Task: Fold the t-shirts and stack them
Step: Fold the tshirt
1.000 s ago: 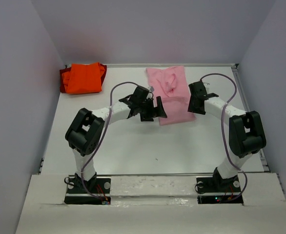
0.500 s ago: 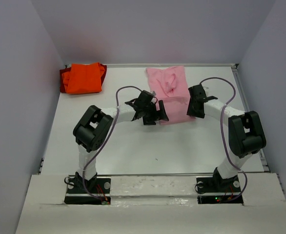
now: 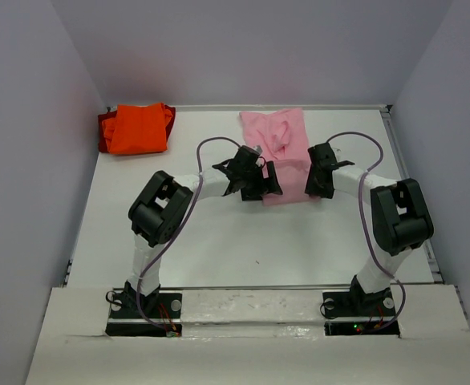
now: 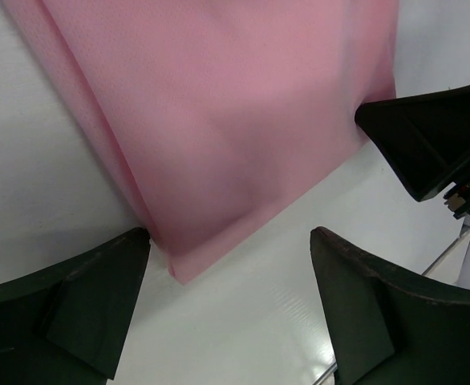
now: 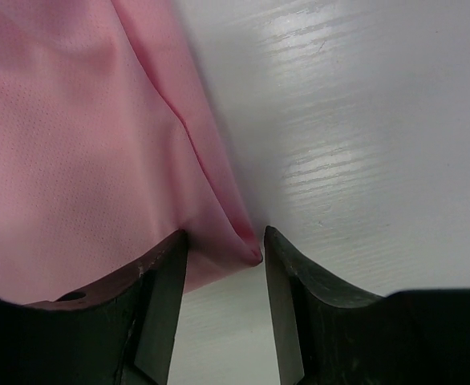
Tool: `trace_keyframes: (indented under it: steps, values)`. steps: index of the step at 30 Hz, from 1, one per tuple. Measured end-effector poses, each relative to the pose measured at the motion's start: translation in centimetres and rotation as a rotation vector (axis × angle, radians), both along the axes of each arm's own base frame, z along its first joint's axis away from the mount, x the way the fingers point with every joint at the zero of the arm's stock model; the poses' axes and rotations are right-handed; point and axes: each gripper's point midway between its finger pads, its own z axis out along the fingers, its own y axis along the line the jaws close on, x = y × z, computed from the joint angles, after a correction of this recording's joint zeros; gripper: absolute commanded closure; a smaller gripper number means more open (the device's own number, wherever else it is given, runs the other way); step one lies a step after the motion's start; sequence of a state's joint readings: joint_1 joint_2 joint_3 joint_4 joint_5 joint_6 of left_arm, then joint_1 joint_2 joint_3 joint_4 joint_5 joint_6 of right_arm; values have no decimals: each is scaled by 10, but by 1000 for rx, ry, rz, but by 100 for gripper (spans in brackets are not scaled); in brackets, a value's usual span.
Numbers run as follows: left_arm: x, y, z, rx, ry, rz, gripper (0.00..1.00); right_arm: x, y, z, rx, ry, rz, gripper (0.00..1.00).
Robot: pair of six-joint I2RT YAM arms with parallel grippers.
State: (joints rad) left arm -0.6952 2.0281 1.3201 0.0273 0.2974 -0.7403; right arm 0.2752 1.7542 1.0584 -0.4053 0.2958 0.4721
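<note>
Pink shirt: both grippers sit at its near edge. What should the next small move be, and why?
Probably close both grippers. The pink shirt has its near corners lying between open fingers: the left gripper straddles one corner with its jaws wide, and the right gripper has the folded corner in its gap, not visibly pinched. Gripping both corners would likely set up the next fold.

Left arm and right arm in white tubes, chunky black joints, thin purplish cable looping off each, black base plates, left gripper and right gripper with black wedge fingers
</note>
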Motion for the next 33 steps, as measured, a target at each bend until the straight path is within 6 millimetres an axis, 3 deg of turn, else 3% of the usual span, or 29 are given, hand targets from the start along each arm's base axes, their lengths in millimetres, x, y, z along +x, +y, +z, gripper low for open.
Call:
trace_keyframes:
  steps: [6, 7, 9, 10, 12, 13, 16, 18, 19, 26, 33]
  values:
    - [-1, 5, -6, 34, -3, 5, 35, 3, 1, 0, 5, -14, 0, 56]
    - [-2, 6, -8, 41, 2, 7, 46, 3, 1, 0, 6, -15, 0, 57]
    - [-4, 10, -12, 61, 4, 6, 57, 3, 2, 0, 10, -16, 1, 58]
    - [-6, 12, -15, 72, 14, 3, 73, 3, 2, 0, 12, -17, 0, 58]
    - [-7, 14, -20, 86, 21, -1, 87, 4, 3, 0, 15, -19, 0, 58]
    - [-9, 15, -24, 93, 31, -1, 100, 4, 3, 0, 15, -20, 1, 58]
    - [-9, 12, -22, 83, 34, -7, 100, 3, 3, 0, 17, -24, 1, 64]
    - [-8, 11, -23, 83, 34, -11, 100, 4, 4, -1, 23, -30, 1, 95]
    - [-9, 11, -23, 81, 35, -12, 100, 5, 5, 0, 28, -34, 2, 100]
    - [-9, 11, -23, 68, 24, -14, 100, 0, 14, -1, 88, -59, 30, 100]
    - [-36, 32, -24, 65, 27, -12, 100, -35, 28, -2, 204, -31, 81, 100]
